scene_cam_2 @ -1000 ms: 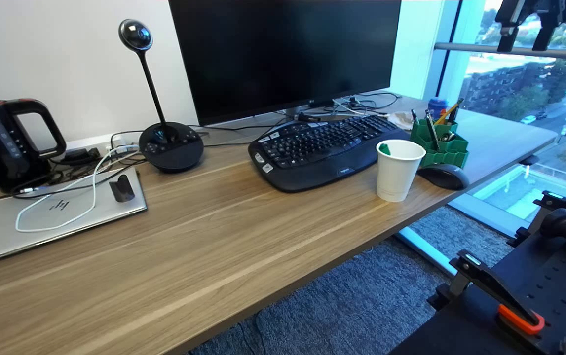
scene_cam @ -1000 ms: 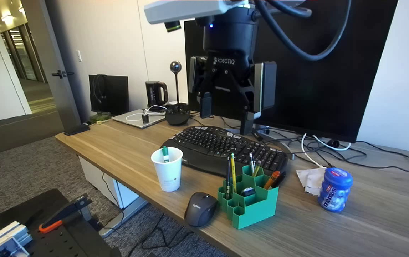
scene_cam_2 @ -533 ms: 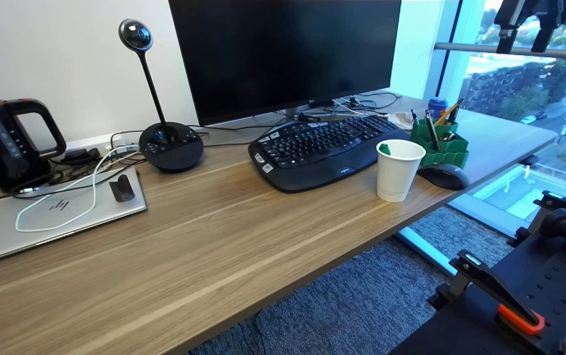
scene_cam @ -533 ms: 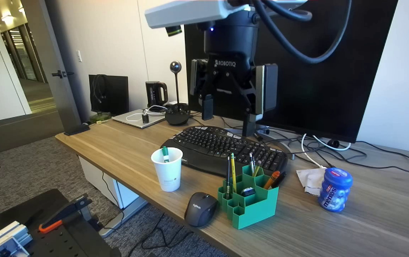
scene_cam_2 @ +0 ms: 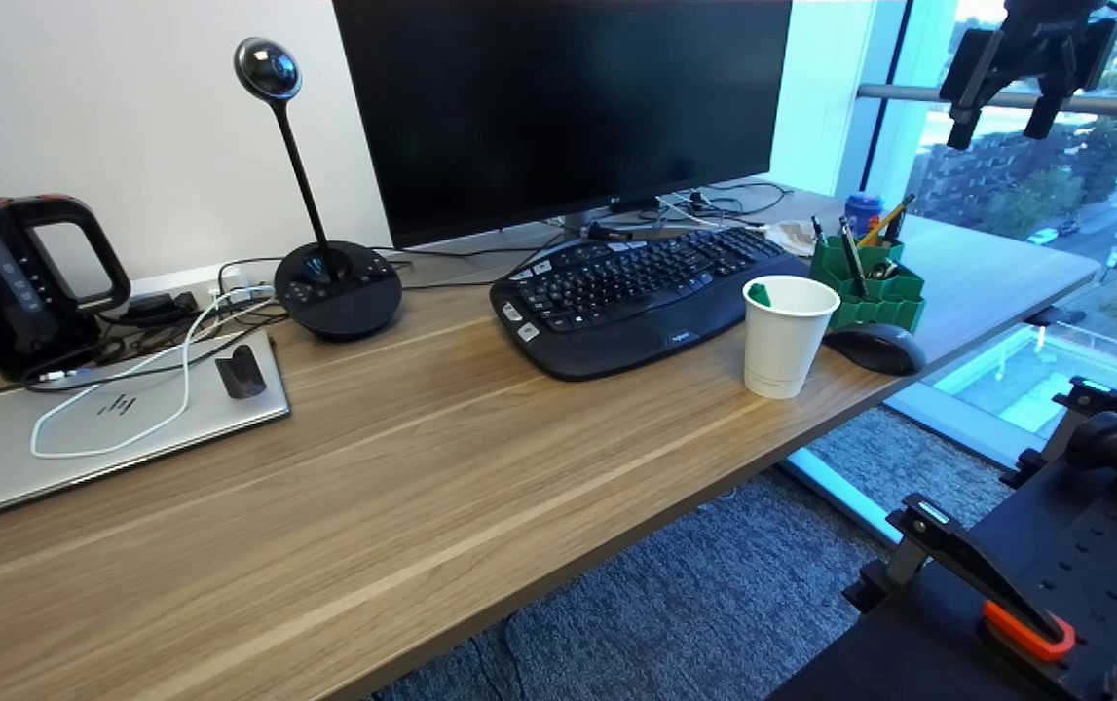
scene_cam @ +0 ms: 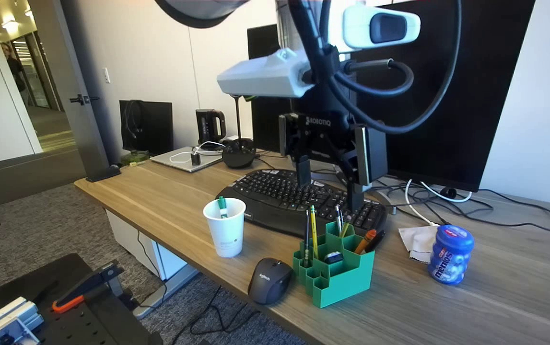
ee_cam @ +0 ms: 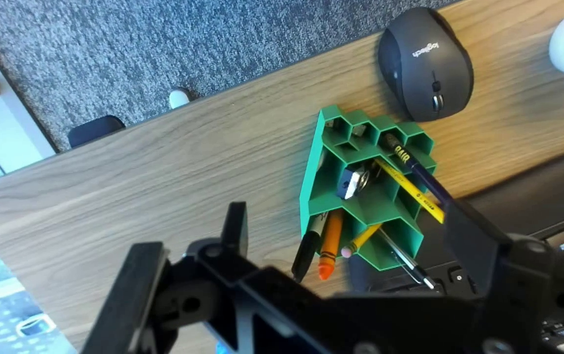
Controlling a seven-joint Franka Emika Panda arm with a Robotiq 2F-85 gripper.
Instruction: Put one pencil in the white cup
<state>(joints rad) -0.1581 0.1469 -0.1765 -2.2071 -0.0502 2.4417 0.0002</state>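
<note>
A pale wall point(scene_cam_2: 130, 107) rose at the back, and carpet point(scene_cam_2: 636, 613) spread below the front edge of the wood-grain desk point(scene_cam_2: 402, 467), which showed a broad, roomy run of wood along that edge. The monitor point(scene_cam_2: 577, 107) stood before the wall; the keyboard point(scene_cam_2: 636, 307) lay in front. Above the desk hung the gripper point(scene_cam: 329, 188), released, its fingers well apart, higher than the green holder point(scene_cam: 346, 287) and separate from it. The white cup point(scene_cam: 227, 237) stood upright near the front edge, close to the keyboard. The mouse point(scene_cam: 270, 282) sat by that edge, between cup and holder. The cup held a green-capped marker point(scene_cam: 222, 206); the holder, yellow pencils point(ee_cam: 412, 191).
</note>
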